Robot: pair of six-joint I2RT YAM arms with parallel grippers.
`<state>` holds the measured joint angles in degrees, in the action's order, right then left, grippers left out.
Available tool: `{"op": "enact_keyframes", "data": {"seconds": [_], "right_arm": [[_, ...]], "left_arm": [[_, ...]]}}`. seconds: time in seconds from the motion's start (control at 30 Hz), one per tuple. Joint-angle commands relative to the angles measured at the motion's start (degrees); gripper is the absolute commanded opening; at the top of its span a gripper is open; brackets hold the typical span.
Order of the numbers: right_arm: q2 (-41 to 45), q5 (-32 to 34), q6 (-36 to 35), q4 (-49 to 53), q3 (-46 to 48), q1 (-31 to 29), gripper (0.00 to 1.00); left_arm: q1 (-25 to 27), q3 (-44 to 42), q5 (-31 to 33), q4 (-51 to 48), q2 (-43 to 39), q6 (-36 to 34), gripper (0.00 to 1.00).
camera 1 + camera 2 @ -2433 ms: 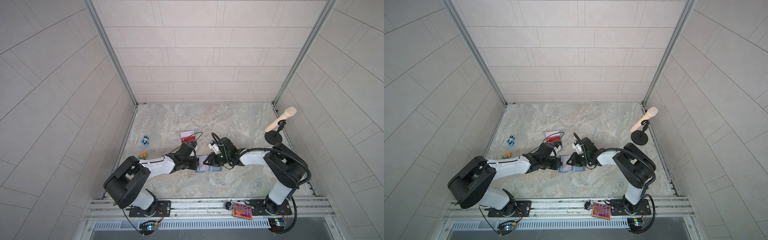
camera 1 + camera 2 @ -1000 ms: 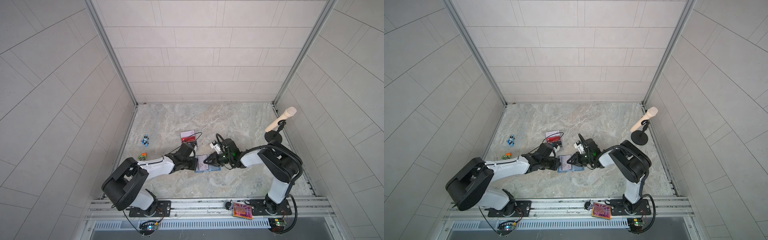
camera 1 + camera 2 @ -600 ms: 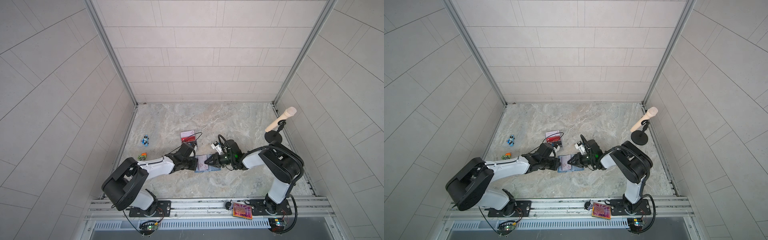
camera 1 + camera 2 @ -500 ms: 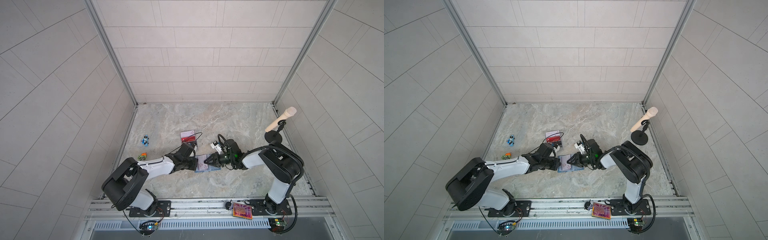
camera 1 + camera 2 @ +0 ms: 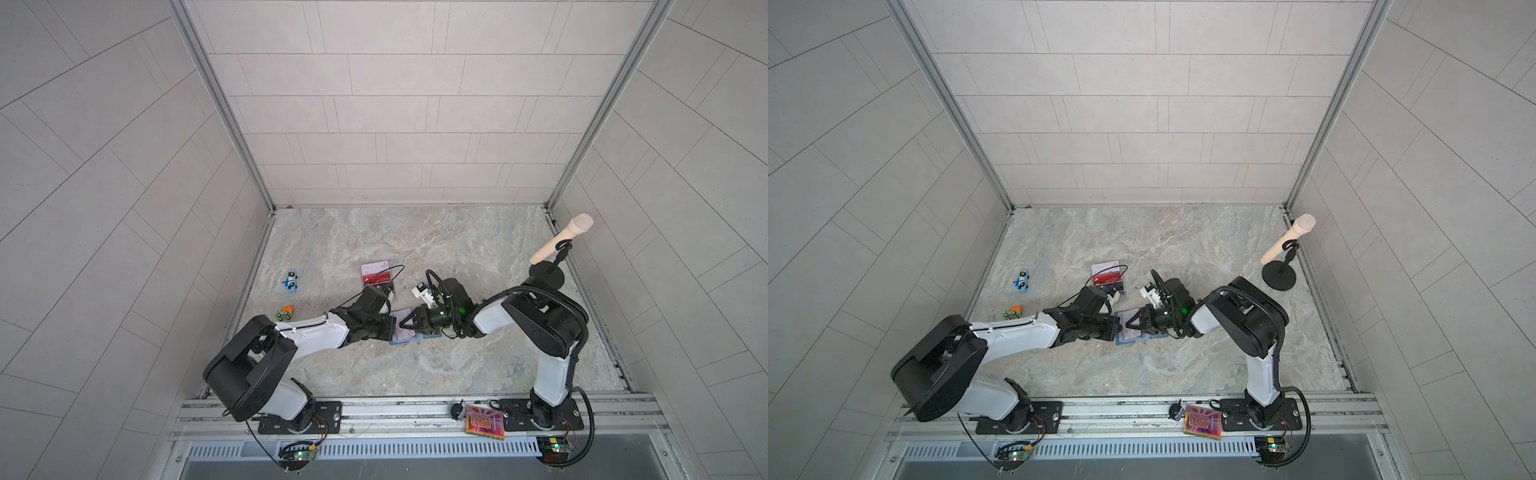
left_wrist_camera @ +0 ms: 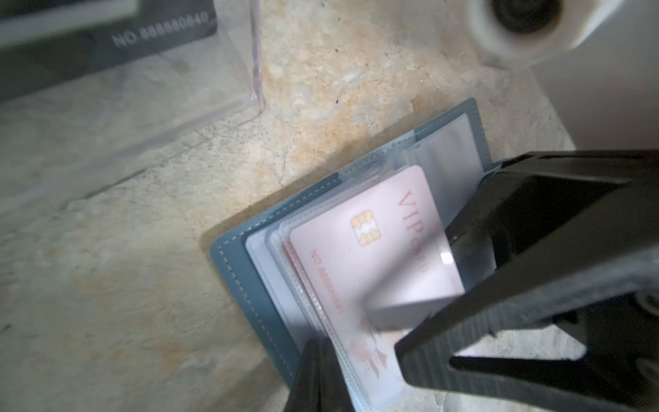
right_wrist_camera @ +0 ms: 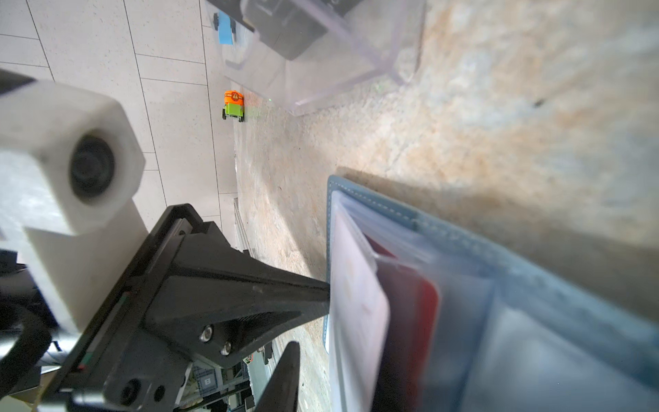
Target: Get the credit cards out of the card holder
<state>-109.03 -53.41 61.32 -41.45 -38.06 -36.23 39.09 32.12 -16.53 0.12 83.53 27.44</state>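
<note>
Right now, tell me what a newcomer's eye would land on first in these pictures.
The left gripper and the right gripper meet over an open blue card holder at the middle of the table, with a pale pink card showing in its clear sleeves. Next comes the microphone on its stand at the table's right edge. Last is the bright patterned tile on the front rail.

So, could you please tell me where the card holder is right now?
In both top views the card holder lies open mid-table, where the left end effector and right end effector meet, nearer the robot bases than the clear stand.
</note>
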Motion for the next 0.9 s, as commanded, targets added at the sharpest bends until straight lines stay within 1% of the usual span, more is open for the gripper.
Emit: {"op": "enact_keyframes", "data": {"seconds": [0.0,0.2,0.33,0.4,0.53,0.87], "right_arm": [[-0.3,-0.7,2.6,-5.0,0.4,-0.4,0.25],[-0.2,-1.2,7.6,-14.3,3.0,1.3,0.24],[-1.5,-1.9,12.0,-22.1,5.4,2.8,0.22],[-2.3,-2.0,13.1,-24.4,6.0,3.4,0.22],[-2.9,-1.9,13.4,-25.9,7.2,3.9,0.21],[-1.3,-1.5,12.9,-26.8,10.0,5.8,0.2]], "left_arm": [[0.4,-1.5,1.3,-4.0,0.1,-0.1,0.05],[0.5,-1.7,1.4,-4.0,0.1,0.0,0.05],[0.5,-1.6,1.5,-4.0,0.3,0.0,0.06],[0.5,-1.6,1.5,-4.0,0.4,0.0,0.06],[0.5,-1.6,1.7,-4.2,0.3,0.0,0.06],[0.5,-1.4,1.9,-4.2,0.8,0.1,0.07]]}}
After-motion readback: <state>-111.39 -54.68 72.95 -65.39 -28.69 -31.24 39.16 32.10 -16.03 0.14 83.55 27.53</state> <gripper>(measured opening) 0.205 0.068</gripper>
